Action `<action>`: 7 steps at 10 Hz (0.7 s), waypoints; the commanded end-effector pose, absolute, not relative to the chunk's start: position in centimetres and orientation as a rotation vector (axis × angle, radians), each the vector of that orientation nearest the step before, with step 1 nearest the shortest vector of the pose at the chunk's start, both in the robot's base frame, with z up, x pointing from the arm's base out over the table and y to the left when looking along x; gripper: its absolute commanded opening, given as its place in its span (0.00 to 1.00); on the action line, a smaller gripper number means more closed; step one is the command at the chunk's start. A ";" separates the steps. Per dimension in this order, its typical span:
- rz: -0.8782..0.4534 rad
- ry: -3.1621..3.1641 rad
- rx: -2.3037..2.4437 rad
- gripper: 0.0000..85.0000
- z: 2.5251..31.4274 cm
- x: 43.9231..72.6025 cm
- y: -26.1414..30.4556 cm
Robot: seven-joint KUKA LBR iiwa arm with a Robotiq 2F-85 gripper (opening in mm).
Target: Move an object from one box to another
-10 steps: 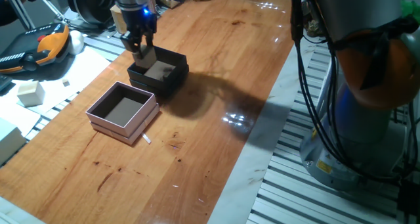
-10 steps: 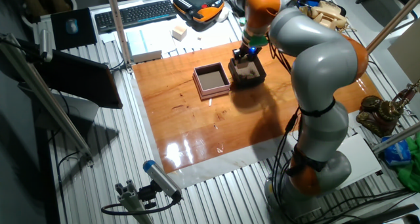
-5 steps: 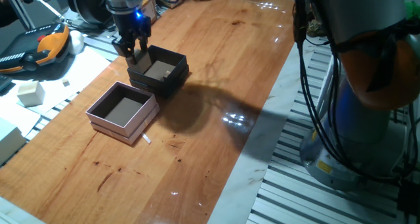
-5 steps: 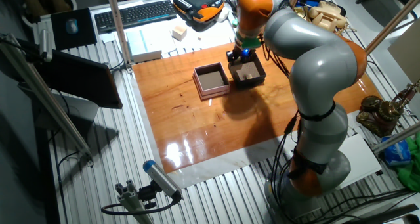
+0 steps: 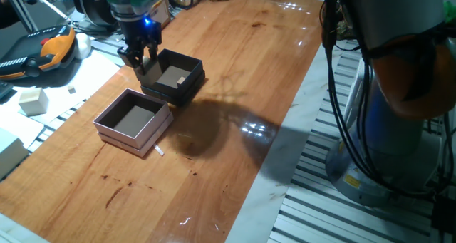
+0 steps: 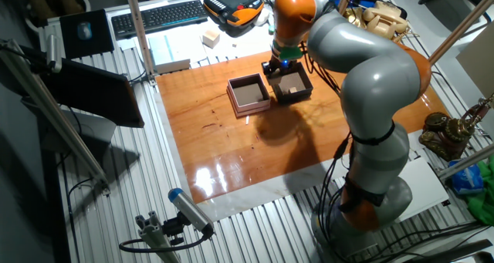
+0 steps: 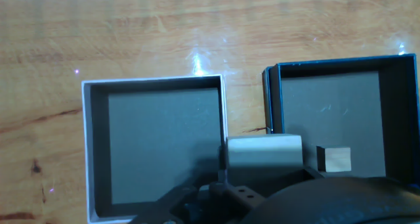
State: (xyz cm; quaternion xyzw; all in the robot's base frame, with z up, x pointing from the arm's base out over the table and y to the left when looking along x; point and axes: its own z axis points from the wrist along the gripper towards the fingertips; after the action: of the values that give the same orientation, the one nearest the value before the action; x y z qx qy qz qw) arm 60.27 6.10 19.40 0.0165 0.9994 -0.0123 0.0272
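My gripper [image 5: 142,62] hangs above the left rim of the black box [image 5: 188,60], between it and the pink box [image 5: 115,133]. It is shut on a pale block [image 7: 264,152], which in the hand view floats over the gap between the pink box [image 7: 151,81] and the black box [image 7: 328,64]. A small wooden cube [image 7: 336,159] lies on the black box's floor; it also shows in both fixed views [image 5: 181,79]. The pink box's dark inside is bare. In one fixed view my gripper [image 6: 276,65] is at the black box's [image 6: 308,86] edge nearest the pink box [image 6: 231,98].
An orange and black pendant [image 5: 53,47], a white cube [image 5: 32,100] and a keyboard [image 6: 158,18] lie off the wooden top. A small white scrap [image 5: 159,151] lies by the pink box. My arm's base [image 5: 399,93] stands at the right.
My gripper has risen out of the black box with the pale block and moved left, towards the pink box. The boxes have not moved.
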 end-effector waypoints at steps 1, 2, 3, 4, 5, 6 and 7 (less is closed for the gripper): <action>-0.007 3.097 0.006 0.00 19.4 60.3 6.1; 0.005 3.103 -0.013 0.00 19.4 60.3 6.1; -0.014 3.104 -0.020 0.00 19.4 60.3 6.1; -0.050 3.113 -0.013 0.00 19.4 60.3 6.1; -0.065 3.124 -0.028 0.00 19.4 60.3 6.1; -0.046 3.124 -0.032 0.00 19.4 60.3 6.1; -0.009 3.103 -0.008 0.00 19.4 59.9 6.1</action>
State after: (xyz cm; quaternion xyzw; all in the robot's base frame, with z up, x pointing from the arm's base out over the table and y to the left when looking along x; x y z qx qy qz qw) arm 59.97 6.17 19.43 -0.0002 0.9998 -0.0009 0.0200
